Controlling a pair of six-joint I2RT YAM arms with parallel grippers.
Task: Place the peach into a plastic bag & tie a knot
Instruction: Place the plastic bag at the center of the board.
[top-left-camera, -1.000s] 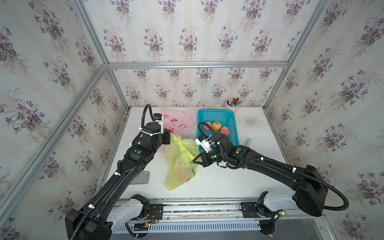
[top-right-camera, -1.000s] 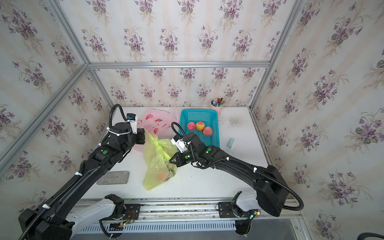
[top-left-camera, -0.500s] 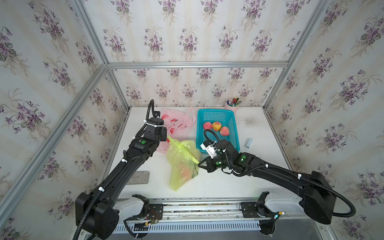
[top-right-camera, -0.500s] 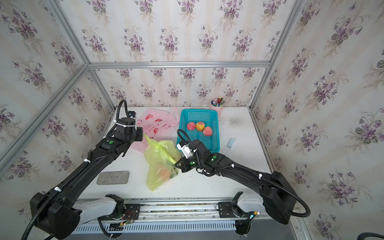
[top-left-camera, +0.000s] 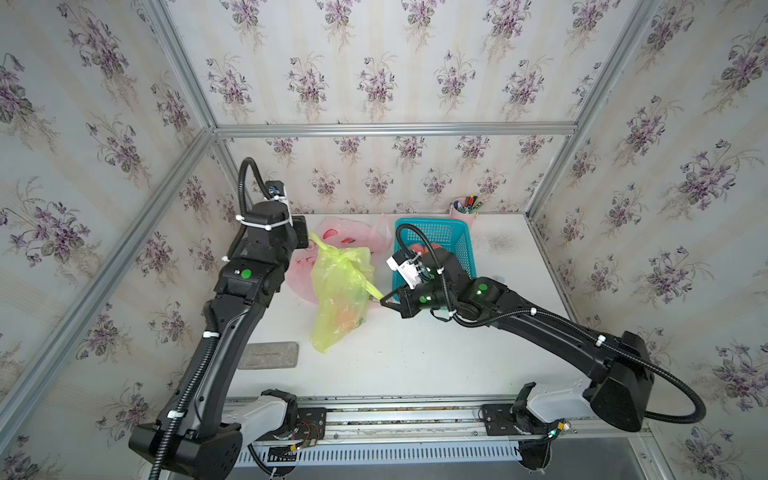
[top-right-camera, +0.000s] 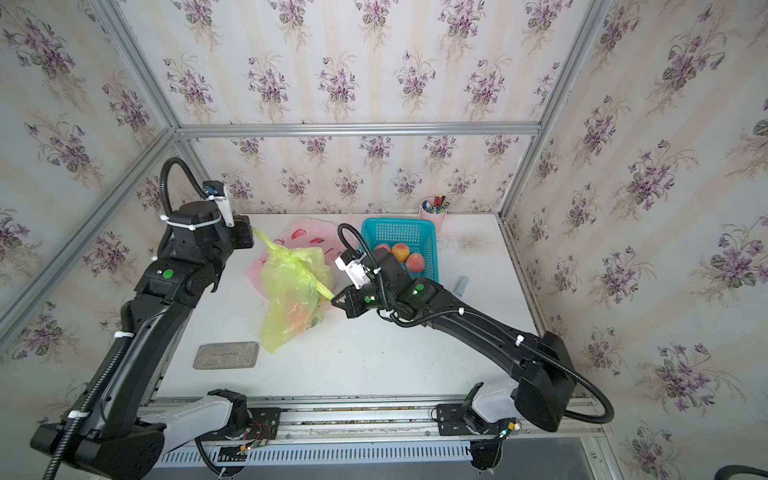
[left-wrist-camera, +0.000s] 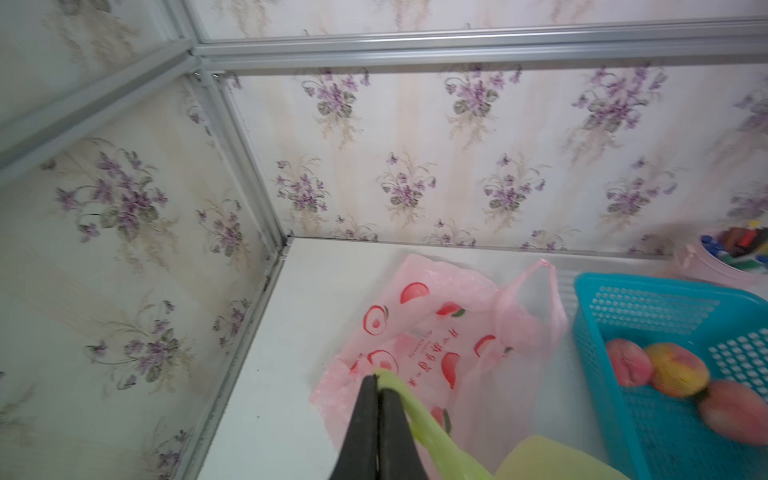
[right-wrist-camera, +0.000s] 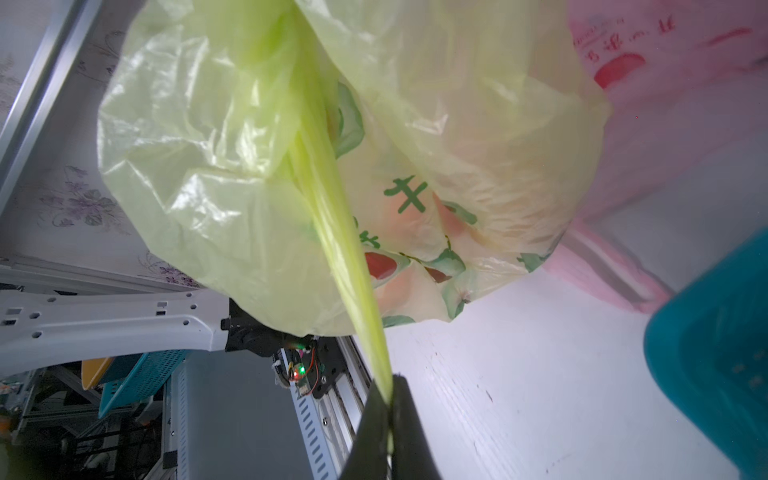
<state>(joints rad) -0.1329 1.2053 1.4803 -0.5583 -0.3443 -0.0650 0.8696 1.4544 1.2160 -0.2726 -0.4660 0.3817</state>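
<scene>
Teal basket (top-right-camera: 397, 232): 1. Loose peaches (left-wrist-camera: 677, 370): 3, all in basket. Plastic bags: 2, namely yellow-green bag (top-left-camera: 340, 291) and pink bag (left-wrist-camera: 436, 332). Bagged peach (top-right-camera: 297, 318): 1 orange shape through yellow-green film; more, cannot tell. Pen cup (top-right-camera: 432, 214): 1. Grey pad (top-right-camera: 226, 354): 1. Pale-blue block (top-right-camera: 462, 286): 1. Robot arms (top-left-camera: 232, 332): 2.

Peach (top-left-camera: 347, 317) inside translucent yellow bag (top-left-camera: 332, 286)

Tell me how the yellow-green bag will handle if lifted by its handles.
Likely floppy: the yellow-green bag is thin, crinkled film that sags. Probably bottom-heavy, since the peach sits low inside. The handles, pinched taut by the left gripper and right gripper, may stretch or slip.
</scene>
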